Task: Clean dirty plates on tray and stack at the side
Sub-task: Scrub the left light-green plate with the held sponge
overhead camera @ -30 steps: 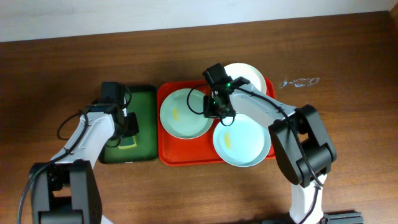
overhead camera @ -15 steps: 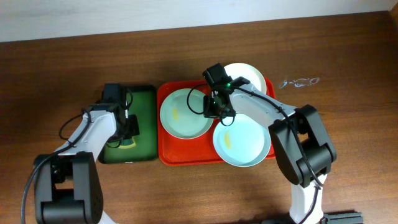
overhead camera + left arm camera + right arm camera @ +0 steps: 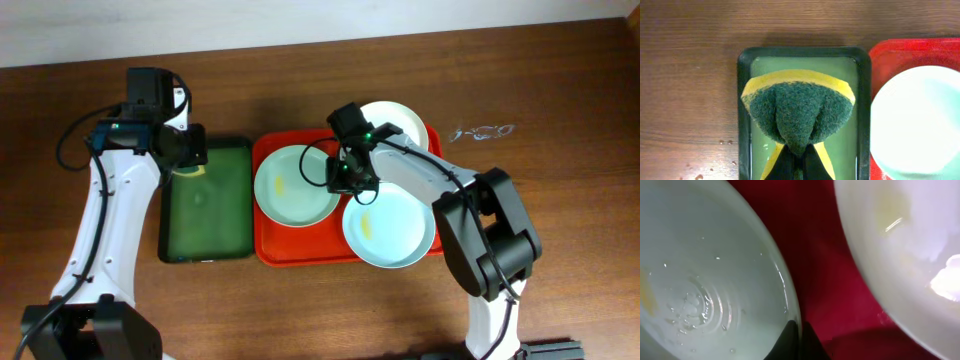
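Note:
The red tray holds three plates: a mint plate at left, a mint plate at front right, and a cream plate at the back. My right gripper is shut on the right rim of the left mint plate, with its fingertips pinching the rim over the red tray. My left gripper is raised over the far end of the dark green tray. It is shut on a green-and-yellow sponge.
The dark green tray lies left of the red tray, with wet film inside. Another pale plate lies close to the right of the held rim. Water drops mark the table at the back right.
My left arm has lifted the sponge off the green tray and swung up and toward the tray's far end. The right gripper stays on the plate rim.

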Controlling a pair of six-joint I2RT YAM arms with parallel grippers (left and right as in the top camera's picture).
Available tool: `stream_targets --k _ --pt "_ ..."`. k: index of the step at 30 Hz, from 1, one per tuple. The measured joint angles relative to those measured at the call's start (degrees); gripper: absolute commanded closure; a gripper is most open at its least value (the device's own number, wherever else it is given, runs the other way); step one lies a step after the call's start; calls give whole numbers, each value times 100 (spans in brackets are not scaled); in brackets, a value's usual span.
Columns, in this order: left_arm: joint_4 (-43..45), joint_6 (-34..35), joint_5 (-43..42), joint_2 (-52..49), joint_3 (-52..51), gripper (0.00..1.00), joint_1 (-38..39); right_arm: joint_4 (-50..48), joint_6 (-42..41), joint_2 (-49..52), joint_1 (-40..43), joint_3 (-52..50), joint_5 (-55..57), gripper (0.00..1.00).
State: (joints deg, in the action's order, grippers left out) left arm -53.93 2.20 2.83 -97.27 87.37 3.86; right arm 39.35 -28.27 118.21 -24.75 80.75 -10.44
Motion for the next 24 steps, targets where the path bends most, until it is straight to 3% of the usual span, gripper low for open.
stream_targets --k 24 --pt "-232 -114 -136 0 0 100 481 133 26 4 83 2 -275 95"
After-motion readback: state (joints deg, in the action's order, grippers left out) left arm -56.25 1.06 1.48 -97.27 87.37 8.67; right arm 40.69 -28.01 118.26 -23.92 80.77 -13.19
